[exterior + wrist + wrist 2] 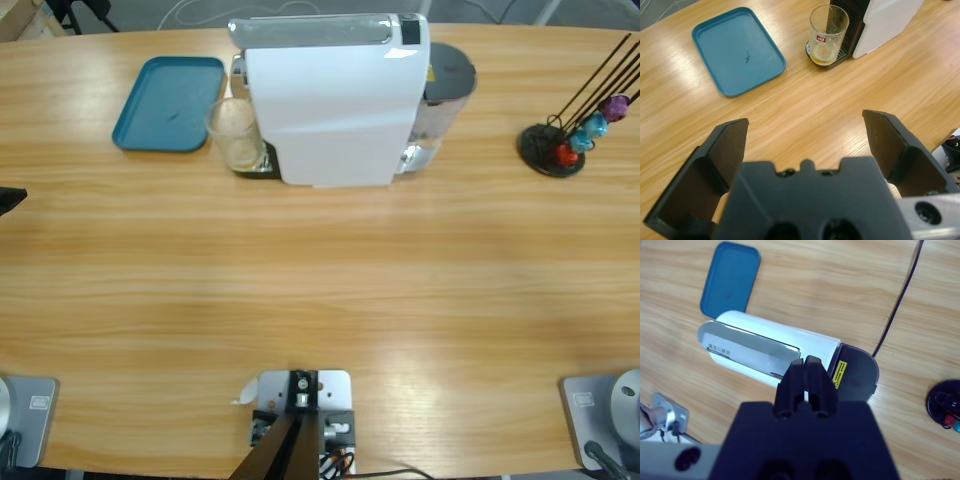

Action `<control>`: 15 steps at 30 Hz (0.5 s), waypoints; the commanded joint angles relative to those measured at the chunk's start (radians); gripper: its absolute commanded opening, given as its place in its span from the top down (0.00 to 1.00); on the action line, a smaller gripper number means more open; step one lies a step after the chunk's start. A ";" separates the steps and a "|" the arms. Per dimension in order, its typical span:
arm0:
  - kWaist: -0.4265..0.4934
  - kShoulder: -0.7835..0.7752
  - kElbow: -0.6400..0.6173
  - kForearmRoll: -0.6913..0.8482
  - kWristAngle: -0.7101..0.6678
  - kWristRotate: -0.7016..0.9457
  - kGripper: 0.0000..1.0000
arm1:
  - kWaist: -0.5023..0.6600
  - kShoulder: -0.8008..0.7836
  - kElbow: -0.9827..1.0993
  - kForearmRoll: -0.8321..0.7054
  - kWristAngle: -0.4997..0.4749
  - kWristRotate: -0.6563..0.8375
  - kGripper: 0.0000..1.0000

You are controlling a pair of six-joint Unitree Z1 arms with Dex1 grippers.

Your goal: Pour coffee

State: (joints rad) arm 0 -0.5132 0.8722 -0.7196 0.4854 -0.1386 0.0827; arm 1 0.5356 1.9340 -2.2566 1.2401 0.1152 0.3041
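Clear glass cup stands on the boxy white coffee machine's drip tray; left claw gapes wide, right claw pinched closed, both empty

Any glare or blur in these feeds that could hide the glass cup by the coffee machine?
High view: soft sheen on the table, and the glass cup looks faint against the coffee machine. Left wrist view: bright streaks on the wood beside the blue tray, cup sharp, left gripper close and soft. Right wrist view: cup not visible; right gripper blurred.
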 commanded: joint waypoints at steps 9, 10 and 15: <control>-0.004 0.051 0.068 -0.090 0.009 0.002 0.00 | 0.018 0.117 -0.012 0.087 -0.036 -0.005 1.00; -0.004 0.051 0.072 -0.096 0.008 0.001 0.00 | 0.020 0.114 -0.012 0.090 -0.037 -0.003 1.00; -0.004 0.049 0.082 -0.097 0.007 0.000 0.00 | 0.028 0.120 -0.021 0.084 -0.011 -0.003 1.00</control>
State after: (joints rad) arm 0 -0.5132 0.8970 -0.6873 0.4034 -0.1386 0.0827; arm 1 0.5440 2.0053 -2.2794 1.3175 0.0905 0.3022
